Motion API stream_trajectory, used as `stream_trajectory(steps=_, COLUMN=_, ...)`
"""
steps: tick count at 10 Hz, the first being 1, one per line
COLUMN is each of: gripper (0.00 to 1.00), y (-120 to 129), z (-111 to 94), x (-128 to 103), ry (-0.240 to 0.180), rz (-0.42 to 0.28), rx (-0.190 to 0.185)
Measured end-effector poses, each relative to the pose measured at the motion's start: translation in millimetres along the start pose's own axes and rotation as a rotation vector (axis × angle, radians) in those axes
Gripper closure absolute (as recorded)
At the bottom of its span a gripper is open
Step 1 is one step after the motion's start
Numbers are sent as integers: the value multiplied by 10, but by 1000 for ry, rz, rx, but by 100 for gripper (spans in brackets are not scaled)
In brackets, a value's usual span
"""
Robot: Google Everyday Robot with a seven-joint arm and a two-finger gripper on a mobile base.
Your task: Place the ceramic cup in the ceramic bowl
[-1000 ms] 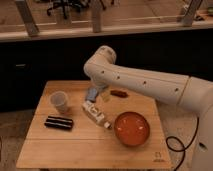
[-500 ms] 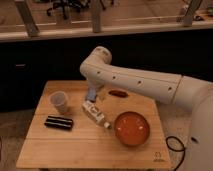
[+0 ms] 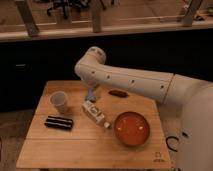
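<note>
While the ceramic cup [image 3: 59, 101] stands near one edge of the table [image 3: 75, 145], the hand [image 3: 91, 95] hangs nearby, open, empty.

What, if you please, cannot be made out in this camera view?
- The gripper, open, hanging over the table behind the white bottle: its top is hidden by the arm.
- The bottle's label: too small to read.
- The dark item behind the ceramic bowl: too small to identify.
- The robot's body: cut off by the right edge.
</note>
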Motion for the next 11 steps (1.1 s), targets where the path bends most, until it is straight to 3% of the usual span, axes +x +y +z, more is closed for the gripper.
stream_trajectory(steps=2, gripper=20, y=-149, z=57, x=-204, ry=-11, rz=-48, rx=3)
stream_trajectory(steps=5, gripper=20, y=-215, z=108, x=-264, ry=-18, rz=-81, rx=2)
stream_trajectory(steps=11, gripper=20, y=-475, z=156, x=-633, ry=-60, rz=-177, rx=-17)
